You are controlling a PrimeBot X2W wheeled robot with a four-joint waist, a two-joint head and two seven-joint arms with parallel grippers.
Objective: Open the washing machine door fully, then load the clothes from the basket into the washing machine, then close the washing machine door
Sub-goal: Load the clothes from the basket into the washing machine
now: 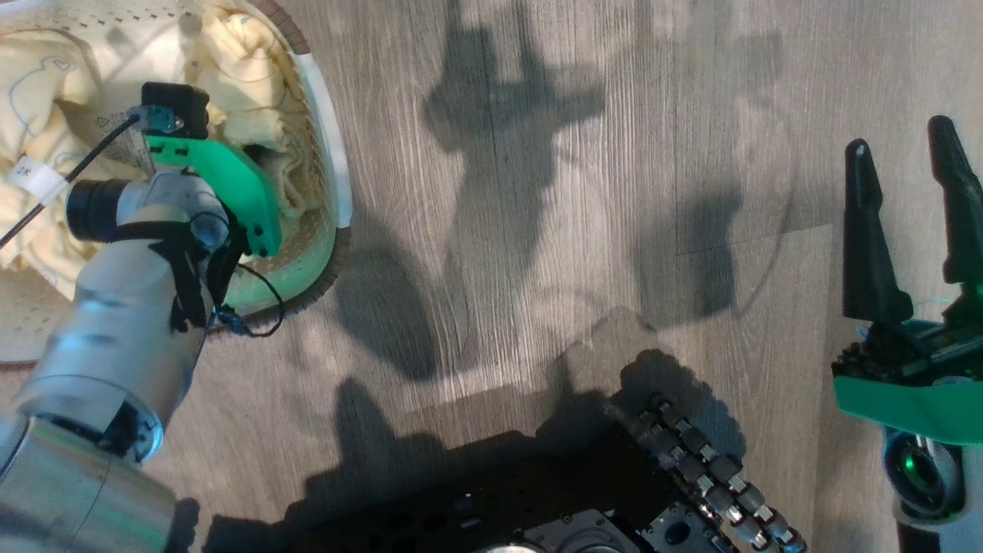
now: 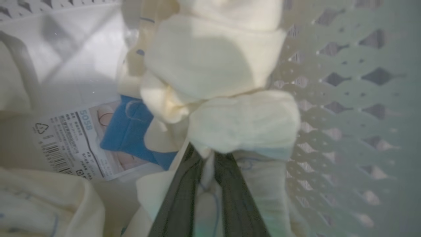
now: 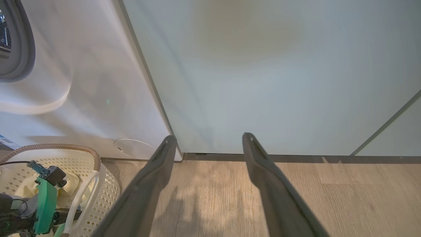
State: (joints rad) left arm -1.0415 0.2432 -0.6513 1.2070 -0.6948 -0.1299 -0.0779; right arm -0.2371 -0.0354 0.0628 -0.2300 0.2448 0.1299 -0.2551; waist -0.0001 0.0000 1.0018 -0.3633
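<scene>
Your left gripper (image 2: 207, 154) has its two long dark fingers pressed together on a fold of the small pale yellow soft fabric clothes (image 2: 210, 59). It pinches a bunch that bulges just past the tips toward twelve o'clock in the left wrist view. At three o'clock there is the perforated wall of the small rectangular cream plastic basket (image 2: 345, 98). At nine o'clock a printed label (image 2: 65, 141) and a small blue tag (image 2: 128, 131) lie on the basket's bottom.

In the head view the basket sits at ten o'clock on the grey wood-look floor (image 1: 537, 192). Your right gripper (image 1: 898, 138) hangs at three o'clock, fingers spread, holding nothing.

You look to be in the loading step, with a garment gripped but not yet out of the basket. Next, lift it straight up until the hanging fabric clears the brown rim, then carry it to the big white front-loading washing machine (image 3: 82, 98).

The head view hides your left fingertips behind the wrist. You cannot tell how much cloth is caught, or whether other garments cling to it. In the right wrist view a grey curved edge (image 3: 19, 49) is cut off at ten o'clock beside the pale green flat cabinet door (image 3: 263, 65). Whether the washing machine door stands fully open cannot be told
</scene>
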